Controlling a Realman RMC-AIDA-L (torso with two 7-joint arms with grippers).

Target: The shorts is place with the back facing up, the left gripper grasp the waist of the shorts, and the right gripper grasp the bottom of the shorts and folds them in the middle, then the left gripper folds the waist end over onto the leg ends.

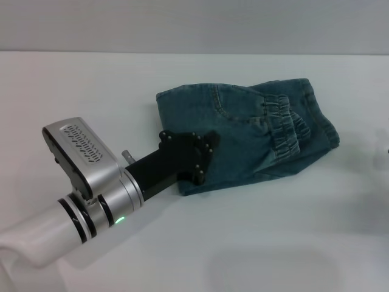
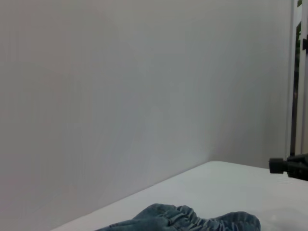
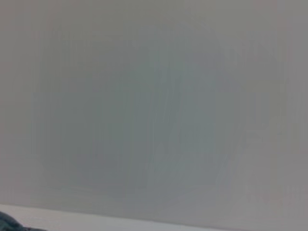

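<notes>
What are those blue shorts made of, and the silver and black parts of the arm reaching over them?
The shorts look like blue denim: a faded, washed weave with stitched seams and a gathered elastic waistband. The left arm's silver housing seems to be brushed metal or metallic-painted plastic, with a satin sheen and a grid of vent holes. The left tool looks like matte black plastic or coated metal, fixed with small screws.

We see the folded shorts (image 1: 255,134) lying on the desk (image 1: 91,85), right of centre, with the left claw (image 1: 197,161) over their near left edge.
</notes>
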